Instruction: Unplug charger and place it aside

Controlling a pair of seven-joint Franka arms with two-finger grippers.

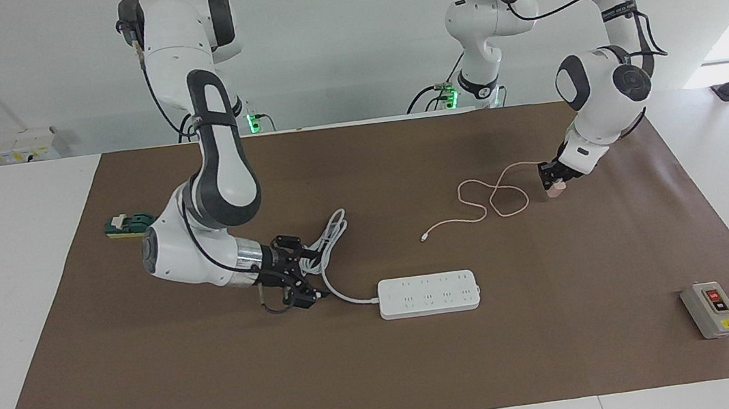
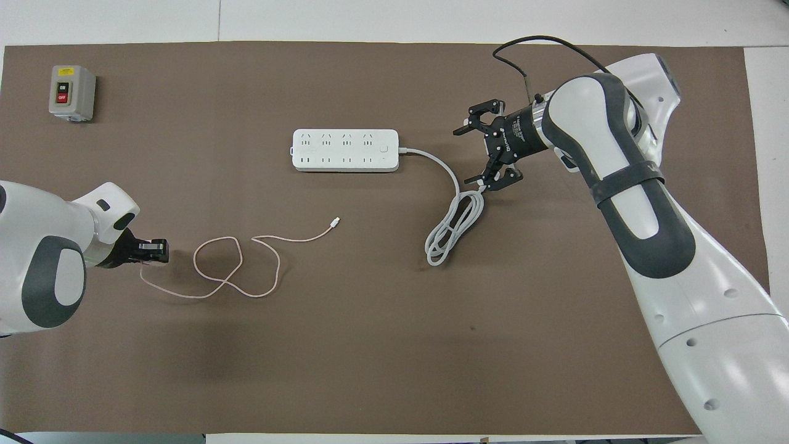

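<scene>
the left gripper (image 1: 553,184) pinches the charger (image 1: 556,190), a small pale pink cube, low over the brown mat toward the left arm's end of the counter (image 1: 17,285); whether the cube touches the mat cannot be told. the charger's thin pink cable (image 2: 240,265) trails from it in loose loops across the mat, its free tip lying toward the middle, nearer to the robots than the power strip (image 2: 345,150). the white power strip lies near the middle of the counter, with no plug in its sockets, well apart from the charger. its thick white cord (image 2: 453,219) curves off the end facing the right arm's end of the counter and gathers into a coil. the right gripper (image 1: 294,278) has its fingers spread wide and holds nothing, low over the mat just beside that coil. a grey switch box (image 2: 72,92) sits by the corner farthest from the robots at the left arm's end. a small green and yellow object (image 1: 127,225) rests at the mat's edge toward the right arm's end.
</scene>
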